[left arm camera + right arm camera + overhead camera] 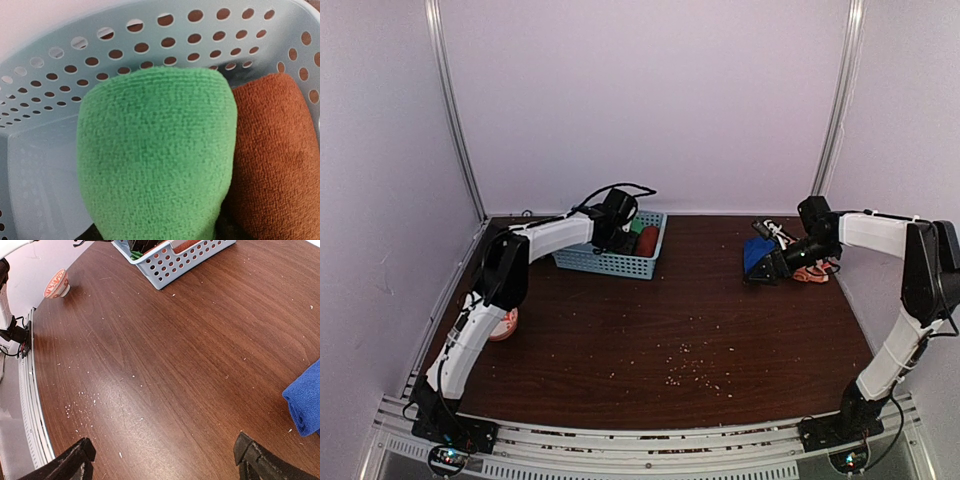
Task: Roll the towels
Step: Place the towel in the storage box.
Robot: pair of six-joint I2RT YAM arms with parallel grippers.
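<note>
My left gripper (620, 238) reaches into the light blue basket (605, 262) at the back. In the left wrist view a bright green towel roll (157, 150) fills the space between its jaws and hides the fingers. A rust-red towel roll (280, 160) lies right beside it in the basket. My right gripper (162, 465) is open and empty, just above the table. The blue towel (305, 405) lies to its right, also seen in the top view (756, 255). The orange patterned towel (810, 272) lies behind the right arm, mostly hidden.
An orange-and-white bowl (504, 323) stands by the left arm near the table's left edge. Crumbs are scattered over the middle of the dark wood table (690, 340). White walls close in the back and sides.
</note>
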